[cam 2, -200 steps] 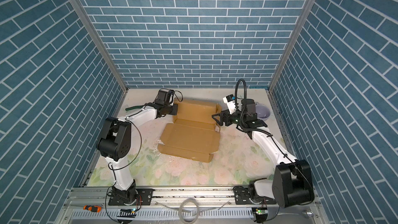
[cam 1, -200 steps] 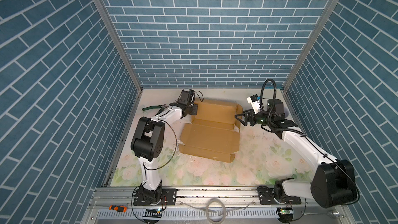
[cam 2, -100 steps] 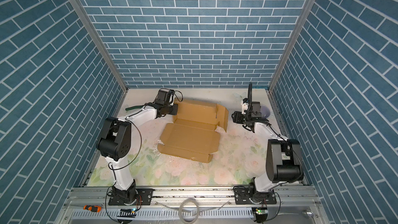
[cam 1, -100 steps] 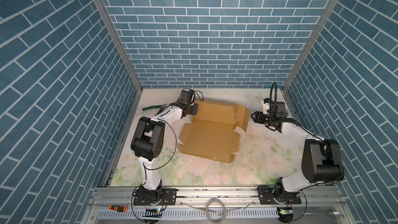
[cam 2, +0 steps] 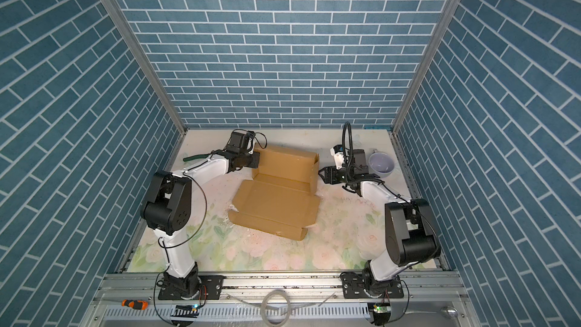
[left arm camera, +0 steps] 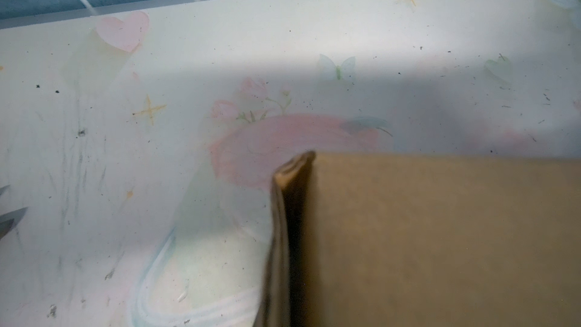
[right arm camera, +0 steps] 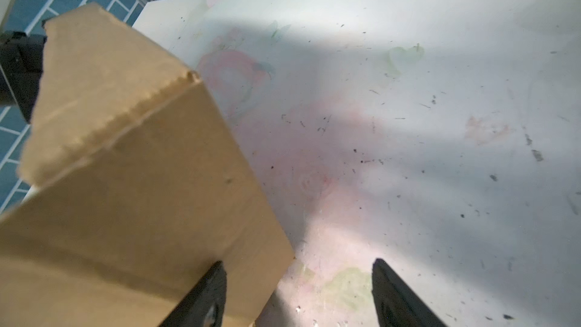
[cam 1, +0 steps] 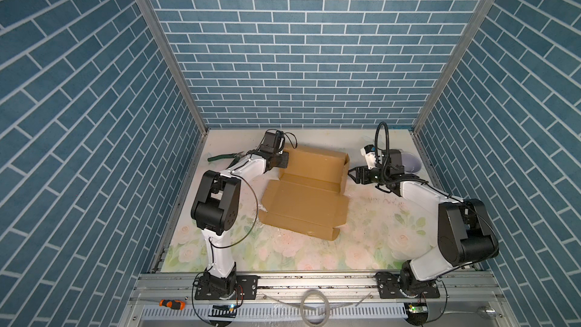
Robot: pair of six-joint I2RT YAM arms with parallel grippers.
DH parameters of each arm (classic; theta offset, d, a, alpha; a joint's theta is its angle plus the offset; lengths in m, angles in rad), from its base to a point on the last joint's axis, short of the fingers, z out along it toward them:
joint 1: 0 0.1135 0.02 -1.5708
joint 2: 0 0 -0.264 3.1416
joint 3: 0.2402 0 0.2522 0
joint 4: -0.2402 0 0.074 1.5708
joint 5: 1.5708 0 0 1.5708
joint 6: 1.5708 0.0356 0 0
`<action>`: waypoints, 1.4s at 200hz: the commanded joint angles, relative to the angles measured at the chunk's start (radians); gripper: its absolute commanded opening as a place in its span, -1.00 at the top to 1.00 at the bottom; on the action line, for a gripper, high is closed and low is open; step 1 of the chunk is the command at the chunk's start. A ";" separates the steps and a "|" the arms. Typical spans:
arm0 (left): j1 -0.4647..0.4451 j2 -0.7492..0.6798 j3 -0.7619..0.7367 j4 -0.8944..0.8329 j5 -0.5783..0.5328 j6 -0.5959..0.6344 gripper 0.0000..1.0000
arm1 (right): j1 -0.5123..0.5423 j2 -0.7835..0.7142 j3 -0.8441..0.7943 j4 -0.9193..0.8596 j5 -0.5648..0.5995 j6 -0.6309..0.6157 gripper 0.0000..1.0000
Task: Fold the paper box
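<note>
The paper box (cam 1: 305,206) (cam 2: 276,206) is a brown cardboard sheet lying mid-table, with its back panel and right side flap standing up. My left gripper (cam 1: 283,160) (cam 2: 254,161) is at the back panel's left end, shut on the cardboard edge. In the left wrist view that doubled edge (left arm camera: 283,231) runs down toward the jaws, and the fingers themselves are out of frame. My right gripper (cam 1: 352,175) (cam 2: 323,175) (right arm camera: 298,294) is open just right of the raised side flap (right arm camera: 125,184). One fingertip (right arm camera: 207,294) overlaps the flap's lower corner.
Green-handled pliers (cam 1: 224,157) lie at the back left by the left arm. A pale purple bowl (cam 2: 381,165) sits behind the right wrist near the right wall. An orange-handled screwdriver (cam 1: 171,303) rests on the front rail. Blue brick walls enclose three sides.
The right arm drew back toward the right wall half a second ago and has returned beside the raised side flap. The left arm has not moved, but the box's right side flap has swung up from lying outward.
</note>
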 commanded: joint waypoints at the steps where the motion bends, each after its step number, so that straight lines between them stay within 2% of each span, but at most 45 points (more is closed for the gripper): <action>1: 0.001 0.051 -0.024 -0.116 0.005 -0.003 1.00 | 0.021 0.014 0.024 -0.016 -0.028 -0.069 -0.47; 65: -0.007 0.051 -0.027 -0.107 0.011 -0.016 1.00 | 0.077 0.042 0.042 0.037 -0.001 -0.027 -0.50; 108: -0.013 0.051 -0.026 -0.110 0.013 -0.017 1.00 | 0.104 0.071 0.060 0.084 0.030 0.019 -0.63; 175: -0.014 0.049 -0.037 -0.106 0.010 -0.020 1.00 | 0.117 0.065 0.082 0.048 -0.057 0.081 -0.70; 205: -0.014 0.048 -0.035 -0.109 0.008 -0.019 1.00 | 0.117 0.067 0.111 -0.015 -0.147 0.067 -0.59; 240: -0.014 0.045 -0.037 -0.112 0.004 -0.017 1.00 | 0.115 0.084 0.176 -0.166 -0.189 -0.027 -0.43; 258: -0.014 0.047 -0.039 -0.110 0.003 -0.016 1.00 | 0.114 0.103 0.195 -0.171 -0.229 -0.029 -0.39; 280: -0.013 0.047 -0.040 -0.109 0.004 -0.018 1.00 | 0.113 0.129 0.211 -0.152 -0.203 -0.005 -0.29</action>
